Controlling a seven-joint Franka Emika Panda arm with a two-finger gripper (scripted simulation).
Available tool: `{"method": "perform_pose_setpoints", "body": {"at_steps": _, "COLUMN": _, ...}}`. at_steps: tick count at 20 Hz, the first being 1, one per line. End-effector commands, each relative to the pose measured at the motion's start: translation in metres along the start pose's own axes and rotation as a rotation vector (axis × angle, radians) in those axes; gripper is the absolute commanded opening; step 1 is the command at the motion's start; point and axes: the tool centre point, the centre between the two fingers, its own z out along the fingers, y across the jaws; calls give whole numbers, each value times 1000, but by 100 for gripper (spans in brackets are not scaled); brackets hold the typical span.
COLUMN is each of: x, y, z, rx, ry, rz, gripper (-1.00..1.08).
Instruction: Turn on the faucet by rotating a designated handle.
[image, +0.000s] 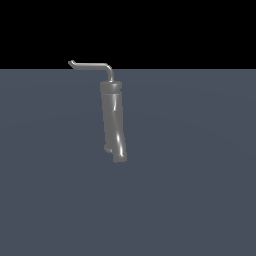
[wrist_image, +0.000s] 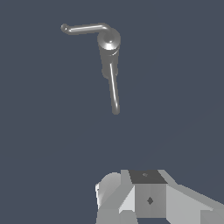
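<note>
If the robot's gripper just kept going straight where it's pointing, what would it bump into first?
Probably the bare grey floor. The gripper shows only at the wrist view's edge, and the faucet with its handle seems off to the side, though depth is unclear.

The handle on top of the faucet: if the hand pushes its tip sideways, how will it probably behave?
The handle looks like a thin rigid metal rod, so it probably swings stiffly rather than bending. Its glossy finish and slimness suggest the hand could slip off. The hooked tip may help catch it.

Faucet (wrist_image: 109, 52), handle (wrist_image: 85, 29), far from gripper (wrist_image: 144, 197)
</note>
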Motion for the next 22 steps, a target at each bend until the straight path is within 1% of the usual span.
{"method": "perform_pose_setpoints", "body": {"at_steps": 1, "x": 0, "y": 0, "z": 0, "rx": 0, "ry": 0, "rz": 0, "gripper": -100}}
{"method": "perform_pose_setpoints", "body": {"at_steps": 4, "x": 1, "y": -1, "z": 0, "rx": 9, "ry": 0, "rz": -1, "gripper": -100}}
{"method": "perform_pose_setpoints", "body": {"at_steps": 8, "x": 2, "y": -6, "z": 1, "rx": 41, "ry": 0, "rz": -11, "gripper": -100}}
{"method": "perform_pose_setpoints", "body": {"at_steps": 10, "x": 1, "y": -8, "z": 1, "rx": 50, "ry": 0, "rz": -17, "gripper": -100}}
{"method": "perform_pose_setpoints", "body": {"at_steps": 16, "x": 2, "y": -7, "z": 1, "rx": 49, "ry": 0, "rz": -12, "gripper": -100}}
{"method": "perform_pose_setpoints", "body": {"at_steps": 22, "x": 12, "y": -9, "z": 3, "rx": 51, "ry": -2, "rz": 31, "gripper": -100}}
